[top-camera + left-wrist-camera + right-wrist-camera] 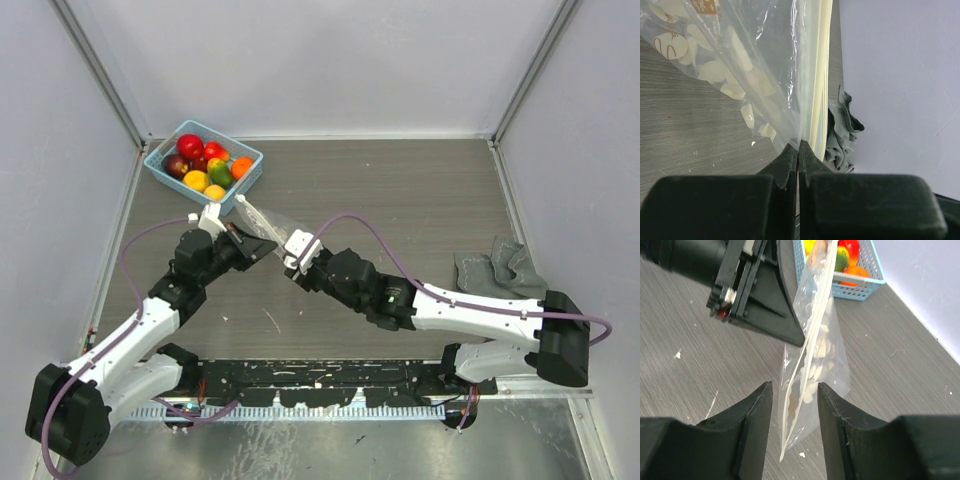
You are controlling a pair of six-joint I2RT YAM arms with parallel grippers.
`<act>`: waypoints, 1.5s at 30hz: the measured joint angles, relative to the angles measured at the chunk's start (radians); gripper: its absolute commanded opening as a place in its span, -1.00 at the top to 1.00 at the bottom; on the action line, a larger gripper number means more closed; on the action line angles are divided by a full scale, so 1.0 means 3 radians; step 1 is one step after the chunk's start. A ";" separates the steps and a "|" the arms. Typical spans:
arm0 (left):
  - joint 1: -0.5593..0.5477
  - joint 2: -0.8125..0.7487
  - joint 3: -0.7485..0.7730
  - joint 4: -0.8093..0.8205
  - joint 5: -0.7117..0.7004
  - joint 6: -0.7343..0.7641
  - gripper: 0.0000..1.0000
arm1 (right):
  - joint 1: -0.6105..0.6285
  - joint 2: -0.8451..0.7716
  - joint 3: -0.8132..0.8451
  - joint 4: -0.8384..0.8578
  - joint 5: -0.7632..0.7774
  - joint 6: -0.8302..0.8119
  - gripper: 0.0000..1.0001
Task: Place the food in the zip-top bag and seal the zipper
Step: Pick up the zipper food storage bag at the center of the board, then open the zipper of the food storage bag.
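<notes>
Left wrist view: left gripper (798, 146) clamps zip-top bag (765, 75) edge, frame centre. Right gripper (794, 390) half-open astride it. Food (205, 165) in basket (166, 141), upper left. Mouth-opening step; next, right must pinch opposite lip.

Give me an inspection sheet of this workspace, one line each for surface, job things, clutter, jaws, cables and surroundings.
Surface: grey wood-grain table, a few white specks.
Job's things: toy fruits all in the light-blue basket, far left; zip-top bag held between the arms, no fruit seen inside; zipper along its edge, sealed or not cannot be told.
Clutter: crumpled grey cloth at the right edge.
Jaws: those of the left gripper shut on the bag's edge; those of the right gripper open, either side of the bag.
Cables: purple cable along each arm.
Surroundings: pale walls on three sides.
</notes>
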 measured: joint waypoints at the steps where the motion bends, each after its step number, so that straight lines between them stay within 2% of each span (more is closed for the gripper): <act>1: 0.0000 -0.0015 0.0000 -0.0009 0.0003 0.0022 1.00 | -0.0017 -0.0032 0.0036 -0.0023 -0.0008 0.0033 -0.08; 11: 0.0000 -0.0084 0.0000 -0.0019 0.0060 0.0064 1.00 | -0.0356 0.0182 0.0257 -0.0170 -0.0033 0.0435 -0.25; 18: 0.0000 -0.0111 0.0000 -0.0036 0.0083 0.0064 1.00 | -0.0394 0.0366 0.0253 -0.0263 -0.0066 0.0551 -0.25; 30: 0.0000 -0.0113 0.0000 -0.0053 0.0118 0.0095 1.00 | -0.0514 0.0380 0.0178 -0.0267 -0.0070 0.0600 -0.17; 45: 0.0000 -0.0114 -0.0005 -0.0047 0.0139 0.0104 1.00 | -0.0516 0.0587 0.0175 -0.0231 -0.0392 0.0712 -0.17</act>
